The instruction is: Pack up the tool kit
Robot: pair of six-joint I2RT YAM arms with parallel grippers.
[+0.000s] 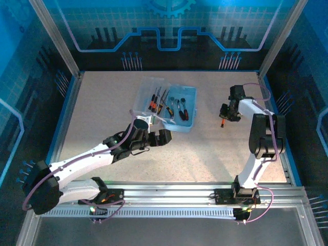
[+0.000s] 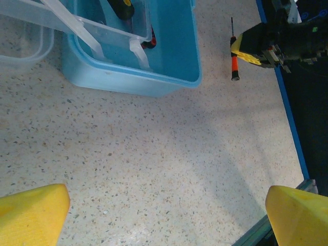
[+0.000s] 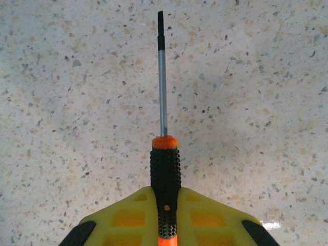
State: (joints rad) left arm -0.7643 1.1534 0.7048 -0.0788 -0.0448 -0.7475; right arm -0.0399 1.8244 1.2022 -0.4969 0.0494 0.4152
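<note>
Pads (image 3: pixel 125 218) of the right gripper (image 3: pixel 165 225) are pressing in from both sides on one screwdriver (image 3: pixel 165 164). They are clamping its black knurled handle just below the orange collar. The single steel shaft is pointing straight away from the jaws, over the speckled table (image 3: pixel 77 77). Whether its tip is touching the surface I cannot tell.

From above, the right gripper (image 1: pixel 228 111) is holding this screwdriver (image 1: pixel 222 122) over the right part of the table (image 1: pixel 102 113), well apart from the tool kit. The left wrist camera is catching the same pair at its upper right, the right gripper (image 2: pixel 256 48) with the screwdriver (image 2: pixel 234 56) hanging beside it.

The left gripper (image 2: pixel 164 212) is standing wide open. Its two yellow fingertips (image 2: pixel 33 210) are sitting at the bottom corners of that view, with bare table (image 2: pixel 154 154) between them. In the top view the left gripper (image 1: pixel 163 137) is hovering just in front of the kit's near edge.

One case (image 1: pixel 188 122) is making up the kit, light blue and lying around the middle of the table. Its one clear lid (image 1: pixel 144 92) is lying flat and open on the left. The same case (image 2: pixel 128 82) and lid (image 2: pixel 20 51) are showing at the top of the left wrist view.

Roughly three slim black-and-orange screwdrivers (image 1: pixel 159 101) are lying side by side near the seam between lid and base. They are too small for a sure count or to tell which half they are in. Two dark ratchets are lying in the blue base.
</note>
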